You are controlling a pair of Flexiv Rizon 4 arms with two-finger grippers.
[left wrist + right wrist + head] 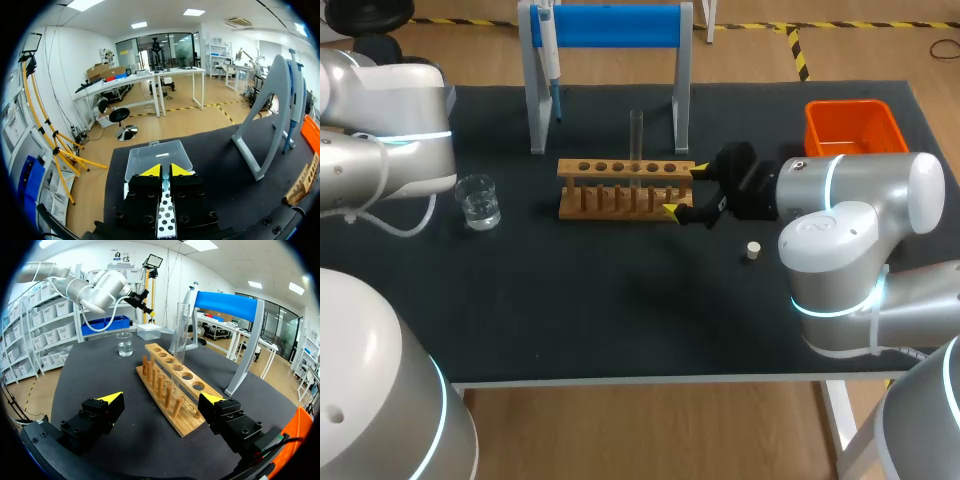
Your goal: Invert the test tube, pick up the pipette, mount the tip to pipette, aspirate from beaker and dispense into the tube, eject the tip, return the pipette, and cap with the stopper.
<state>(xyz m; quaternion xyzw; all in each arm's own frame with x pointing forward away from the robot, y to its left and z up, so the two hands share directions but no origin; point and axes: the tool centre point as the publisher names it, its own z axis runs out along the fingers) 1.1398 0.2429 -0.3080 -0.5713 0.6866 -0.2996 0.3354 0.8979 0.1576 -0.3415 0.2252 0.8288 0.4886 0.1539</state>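
Note:
A clear test tube stands upright in a hole of the wooden rack. My right gripper is open at the rack's right end, one yellow tip on each side of it. In the right wrist view the rack runs ahead from between the spread fingers of the gripper, and the tube rises halfway along. The pipette hangs on the blue-barred stand. A beaker of water sits left of the rack. The small stopper lies by my right arm. My left gripper is shut on a small pipette tip.
An orange bin stands at the back right. A clear plastic box lies just ahead of my left gripper, near the table's left edge. The stand's grey legs are right behind the rack.

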